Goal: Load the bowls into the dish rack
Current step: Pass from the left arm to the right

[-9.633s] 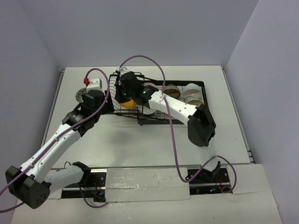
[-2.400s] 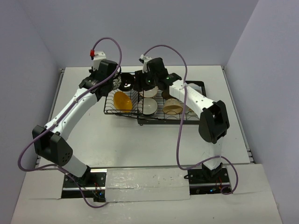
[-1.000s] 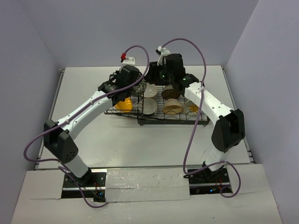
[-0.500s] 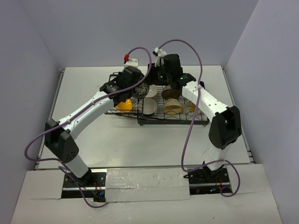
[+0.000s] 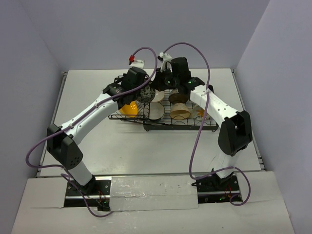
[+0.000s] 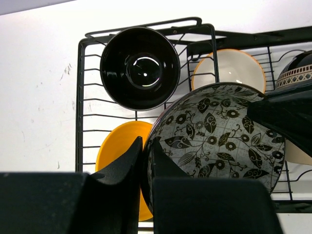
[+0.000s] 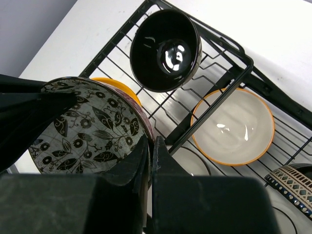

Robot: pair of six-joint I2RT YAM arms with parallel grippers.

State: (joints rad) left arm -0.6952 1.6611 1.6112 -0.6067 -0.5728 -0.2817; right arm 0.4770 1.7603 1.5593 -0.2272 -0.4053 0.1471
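Observation:
A grey bowl with a black leaf pattern (image 6: 219, 131) (image 7: 83, 131) hangs tilted above the dish rack (image 6: 80, 97) (image 5: 195, 126). My left gripper (image 6: 145, 144) is shut on one side of its rim. On the opposite side of the rim, my right gripper (image 7: 150, 141) is shut as well. In the rack below lie a black bowl (image 6: 140, 67) (image 7: 165, 48), an orange-yellow bowl (image 6: 119, 161) (image 5: 127, 108) and a white orange-rimmed bowl (image 6: 229, 73) (image 7: 234, 124). A tan bowl (image 5: 180, 113) rests on its side further right.
A brown bowl with a patterned band (image 7: 292, 185) sits at the rack's right part. The rack stands at the back of the white table (image 5: 146, 151), near the rear wall. Purple cables (image 5: 195, 141) loop over both arms.
My right gripper has come in from the right and shut on the patterned bowl's rim. The left gripper has also shut on the rim and has moved to the right.

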